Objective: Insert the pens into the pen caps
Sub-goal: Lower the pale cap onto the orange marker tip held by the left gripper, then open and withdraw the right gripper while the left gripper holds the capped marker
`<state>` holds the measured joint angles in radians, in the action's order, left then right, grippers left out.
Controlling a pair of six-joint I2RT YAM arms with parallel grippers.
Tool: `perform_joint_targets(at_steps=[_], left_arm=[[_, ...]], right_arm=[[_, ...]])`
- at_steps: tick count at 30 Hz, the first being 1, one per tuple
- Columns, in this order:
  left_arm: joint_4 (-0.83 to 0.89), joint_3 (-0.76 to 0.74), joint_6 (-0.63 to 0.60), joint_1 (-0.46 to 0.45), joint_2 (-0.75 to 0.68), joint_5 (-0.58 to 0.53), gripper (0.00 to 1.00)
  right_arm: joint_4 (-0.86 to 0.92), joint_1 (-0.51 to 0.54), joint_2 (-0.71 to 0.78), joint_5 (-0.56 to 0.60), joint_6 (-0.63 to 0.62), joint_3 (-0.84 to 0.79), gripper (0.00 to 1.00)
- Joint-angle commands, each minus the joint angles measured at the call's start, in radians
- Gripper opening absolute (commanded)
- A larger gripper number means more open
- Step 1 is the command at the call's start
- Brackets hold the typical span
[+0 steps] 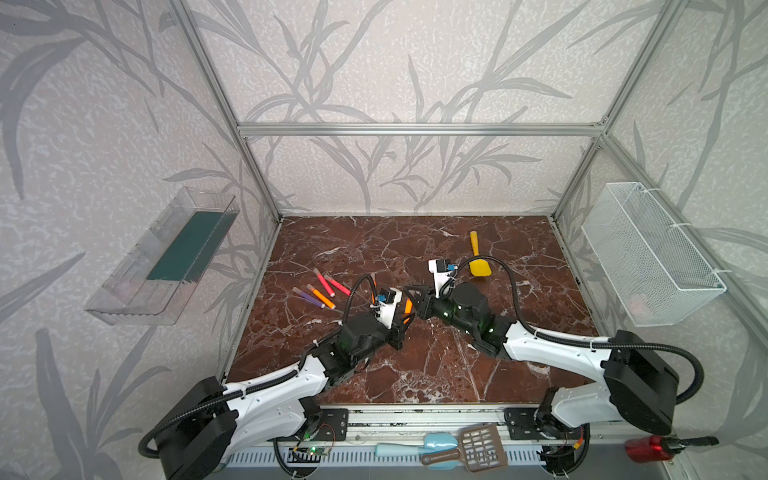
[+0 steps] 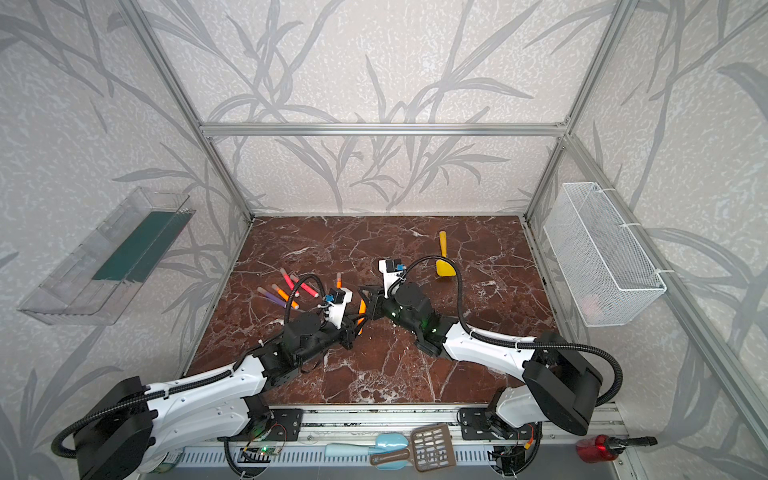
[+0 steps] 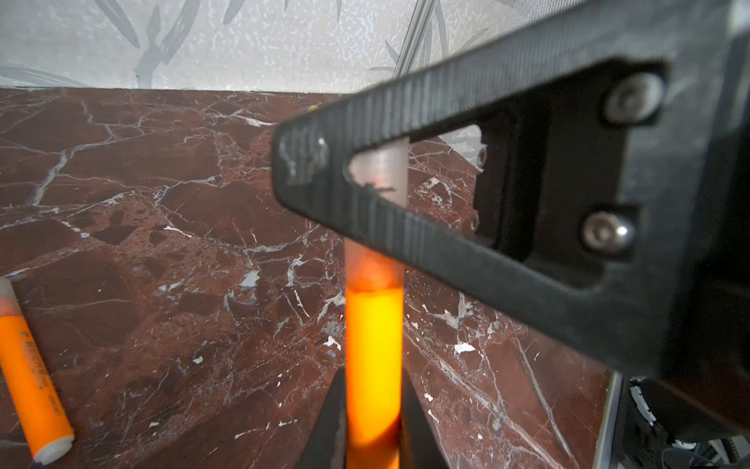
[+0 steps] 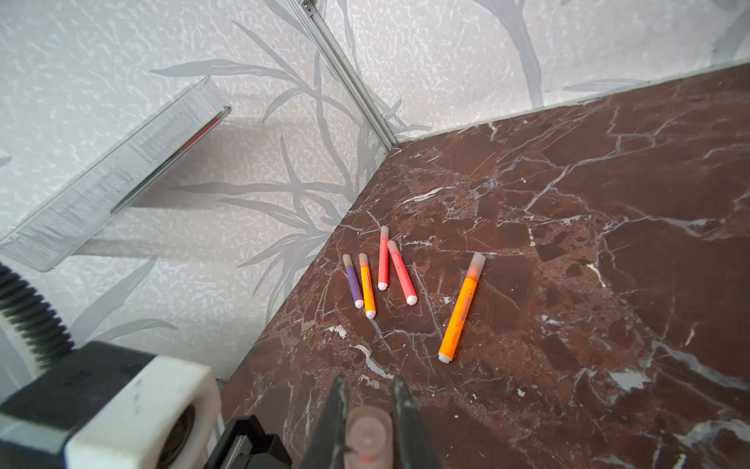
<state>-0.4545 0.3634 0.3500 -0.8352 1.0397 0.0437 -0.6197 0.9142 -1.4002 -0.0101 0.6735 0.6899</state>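
My left gripper (image 3: pixel 373 373) is shut on an orange pen (image 3: pixel 373 345), holding it above the table's middle in both top views (image 1: pixel 408 306) (image 2: pixel 361 307). A translucent pen cap (image 3: pixel 375 268) sits over that pen's tip. My right gripper (image 4: pixel 369 381) is shut on this cap (image 4: pixel 368 434), and one of its black fingers (image 3: pixel 426 227) crosses the cap in the left wrist view. Several capped pens lie on the table to the left: a purple one (image 4: pixel 353 282), an orange one (image 4: pixel 367 286), two red-pink ones (image 4: pixel 383 260) (image 4: pixel 401 272) and a longer-looking orange one (image 4: pixel 462 308).
A yellow toy shovel (image 1: pixel 478 259) lies behind the right arm. A clear bin (image 1: pixel 162 257) hangs on the left wall and a white wire basket (image 1: pixel 648 253) on the right wall. Scoops (image 1: pixel 457 449) and a red bottle (image 1: pixel 648 449) lie along the front rail.
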Motion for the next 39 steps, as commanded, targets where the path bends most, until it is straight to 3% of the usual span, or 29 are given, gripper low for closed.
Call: perform_joint_targets(at_steps=[1,5,7,9,12,16,19,23,25,27,29,33,39], left_arm=[[-0.036,0.091,0.004,0.035,-0.015,-0.14,0.0],[-0.092,0.101,0.036,0.105,-0.04,0.008,0.0],[-0.083,0.11,0.033,0.12,-0.063,0.031,0.0],[-0.047,0.128,0.015,0.122,-0.08,-0.009,0.0],[-0.009,0.152,-0.018,0.12,-0.079,-0.117,0.0],[-0.042,0.17,-0.09,0.117,-0.034,-0.205,0.0],[-0.054,0.178,-0.097,0.118,-0.01,-0.278,0.0],[-0.057,0.184,-0.097,0.119,-0.006,-0.267,0.0],[-0.045,0.188,-0.093,0.118,0.002,-0.242,0.0],[-0.038,0.181,-0.087,0.119,0.014,-0.206,0.0],[-0.039,0.167,-0.07,0.119,0.034,-0.165,0.0],[-0.019,0.158,-0.064,0.094,0.11,-0.117,0.0],[0.013,0.139,0.018,0.082,0.224,-0.155,0.0]], right_arm=[[-0.029,0.027,-0.002,-0.107,0.033,-0.102,0.0],[-0.111,0.037,-0.003,-0.187,-0.007,-0.165,0.0],[-0.172,0.037,0.002,-0.195,-0.03,-0.194,0.0],[-0.115,0.042,0.018,-0.142,-0.024,-0.204,0.0],[0.191,0.1,0.035,0.018,0.096,-0.132,0.0],[0.256,0.255,0.01,0.095,0.182,-0.073,0.0],[0.264,0.309,0.005,0.141,0.232,-0.07,0.0],[0.207,0.311,0.032,0.192,0.224,-0.106,0.0],[0.186,0.305,0.064,0.248,0.164,-0.121,0.0],[0.267,0.282,0.109,0.306,0.119,-0.098,0.0],[0.338,0.243,0.16,0.344,0.086,-0.08,0.13],[0.488,0.149,0.287,0.439,0.046,-0.058,0.52],[0.729,0.011,0.46,0.567,0.067,-0.034,0.8]])
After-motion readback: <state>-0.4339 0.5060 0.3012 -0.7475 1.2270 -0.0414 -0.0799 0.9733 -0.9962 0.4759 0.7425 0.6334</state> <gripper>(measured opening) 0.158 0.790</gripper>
